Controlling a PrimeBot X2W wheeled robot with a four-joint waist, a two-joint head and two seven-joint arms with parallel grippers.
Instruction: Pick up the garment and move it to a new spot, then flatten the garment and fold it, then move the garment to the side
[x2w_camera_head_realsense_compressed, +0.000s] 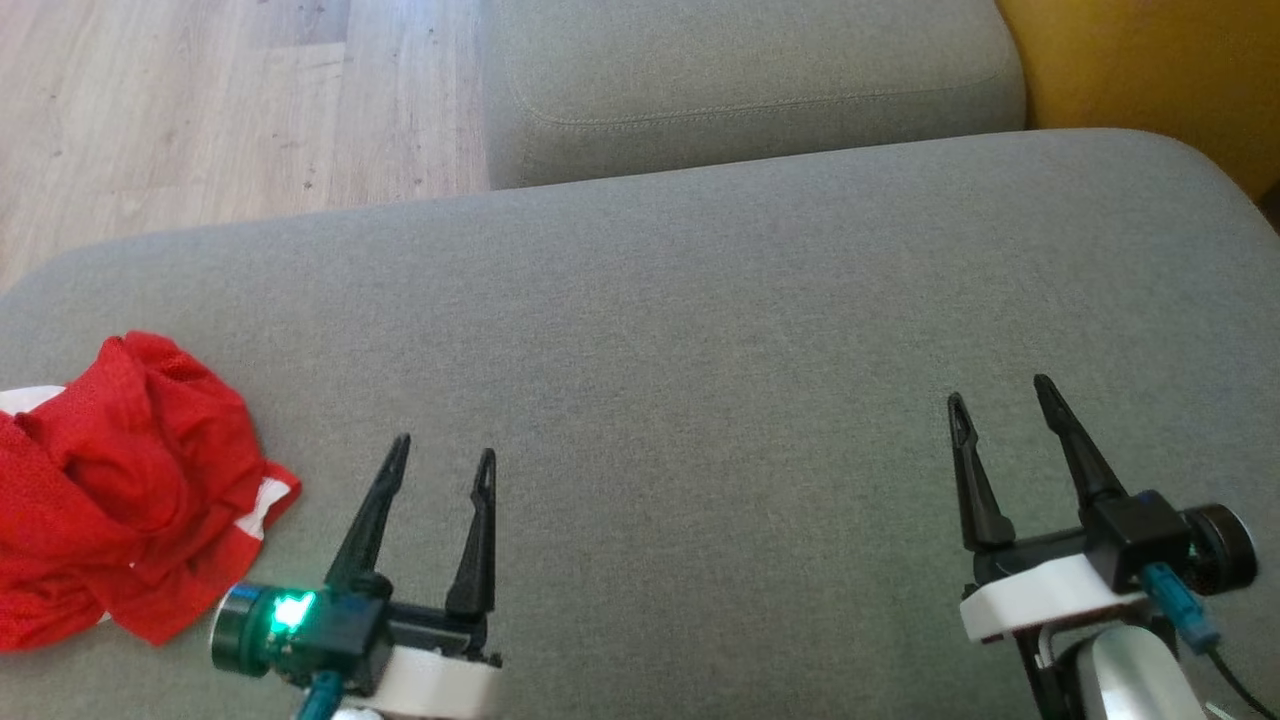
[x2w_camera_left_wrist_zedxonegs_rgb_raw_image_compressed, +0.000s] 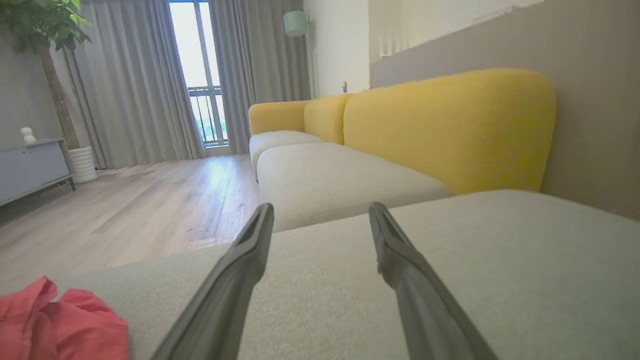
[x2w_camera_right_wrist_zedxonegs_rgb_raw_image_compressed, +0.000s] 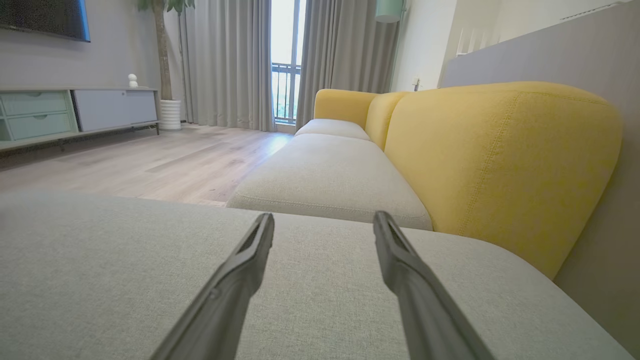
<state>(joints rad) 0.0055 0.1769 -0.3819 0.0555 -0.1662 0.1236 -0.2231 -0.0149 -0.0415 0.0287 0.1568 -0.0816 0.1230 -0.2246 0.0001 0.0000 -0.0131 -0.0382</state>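
Left gripper (x2w_camera_head_realsense_compressed: 445, 446) sits low in the head view, its two dark fingers spread apart with nothing between them, tips pointing away over the grey cushion (x2w_camera_head_realsense_compressed: 700, 330). A green light (x2w_camera_head_realsense_compressed: 290, 610) glows on its wrist. The garment (x2w_camera_head_realsense_compressed: 120, 480) lies on that same cushion to the robot's left of this gripper: a crumpled red mesh heap with white trim showing at its edges, partly cut off by the left border of the head view. A strip of bare cushion separates the heap from the nearer finger, so the fingers do not touch it. The heap's lower edge comes very close to the gripper's wrist, and whether the two touch there cannot be told. In the left wrist view the red cloth shows in the bottom-left corner, off to the side of the fingers rather than between them. The right gripper (x2w_camera_head_realsense_compressed: 1000, 388) is well apart from the garment, across the cushion at the lower right, its fingers likewise spread and empty. Beyond the cushion's far edge is a second cushion (x2w_camera_head_realsense_compressed: 750, 80), with wooden floor (x2w_camera_head_realsense_compressed: 200, 100) to its left and a yellow backrest (x2w_camera_head_realsense_compressed: 1150, 60) to its right. The wrist views show grey curtains (x2w_camera_right_wrist_zedxonegs_rgb_raw_image_compressed: 225, 60) and a window (x2w_camera_right_wrist_zedxonegs_rgb_raw_image_compressed: 285, 55) further back.
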